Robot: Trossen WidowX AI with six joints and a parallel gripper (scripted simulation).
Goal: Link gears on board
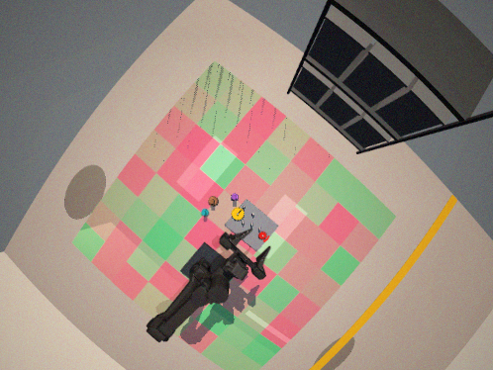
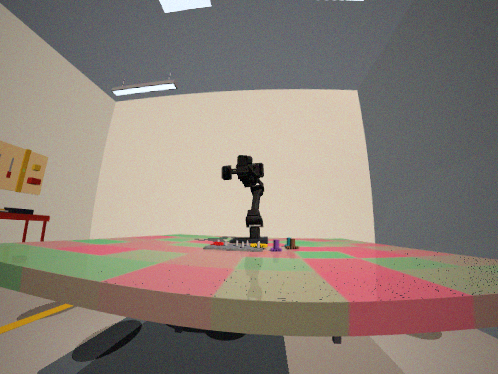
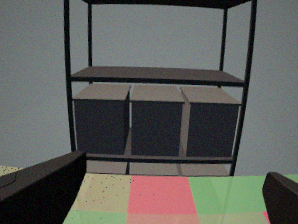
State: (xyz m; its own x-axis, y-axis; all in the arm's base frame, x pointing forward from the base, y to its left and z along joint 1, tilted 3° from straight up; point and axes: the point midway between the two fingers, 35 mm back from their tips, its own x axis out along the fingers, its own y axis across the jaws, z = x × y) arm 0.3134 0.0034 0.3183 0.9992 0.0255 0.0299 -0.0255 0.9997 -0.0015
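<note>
The grey board [image 1: 267, 225] [image 2: 227, 248] lies on the table with several short bare pegs. A red gear [image 1: 260, 234] [image 2: 218, 244] sits at one end, and a yellow gear [image 1: 240, 214] with a black stripe sits towards the other. Three loose gears stand on the table beyond the yellow gear's end: purple [image 1: 235, 197] [image 2: 276, 245], brown [image 1: 213, 201] [image 2: 293, 243] and teal [image 1: 205, 213] [image 2: 288, 243]. My gripper [image 1: 260, 238] [image 2: 242, 171] [image 3: 176, 172] is open and empty, high above the table, pointing level. In the top view its fingers overlap the board's near edge.
The arm's dark base [image 1: 202, 257] stands on the chequered table [image 1: 173, 218] [image 2: 280, 285] beside the board. A black shelf rack [image 1: 342, 84] [image 3: 157, 75] stands beyond the table. A red workbench [image 2: 25, 217] is far off at the left in the exterior view.
</note>
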